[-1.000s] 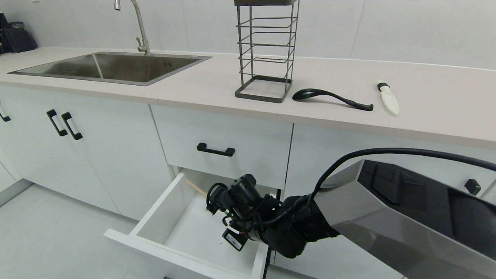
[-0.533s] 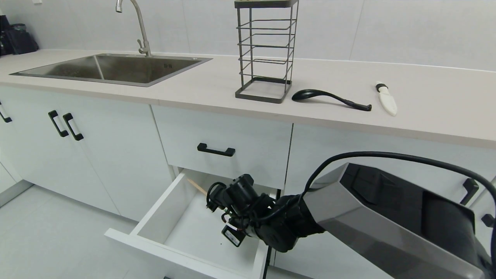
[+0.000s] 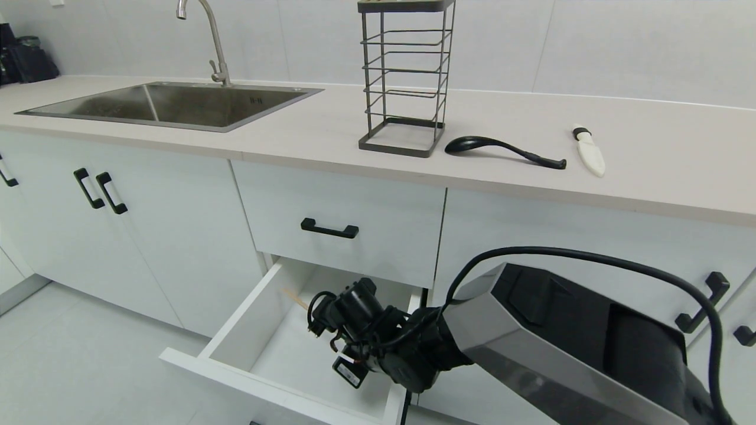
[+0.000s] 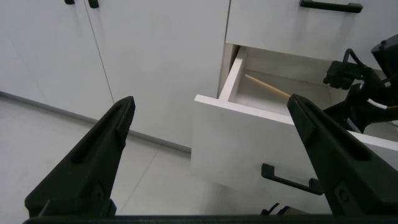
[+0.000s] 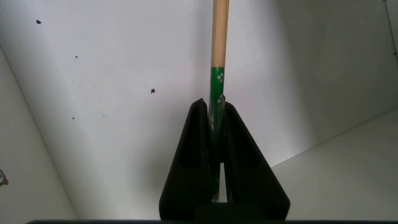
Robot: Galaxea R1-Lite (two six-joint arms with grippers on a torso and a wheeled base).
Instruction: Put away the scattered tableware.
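My right claw is pinched tight on a green-banded wooden chopstick, down inside the open drawer. My left claw hangs spread wide, holding nothing, outside the drawer front. At one o'clock, on the worktop, lie a black ladle and a white knife.

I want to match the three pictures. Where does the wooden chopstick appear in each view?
Head view: the chopstick is low in the middle, inside the open drawer, near its left wall.
Left wrist view: the chopstick is slanted inside the drawer, behind its front panel.
Right wrist view: the chopstick is clamped in the right gripper, over the drawer floor.
Shared landmark: the white open drawer.
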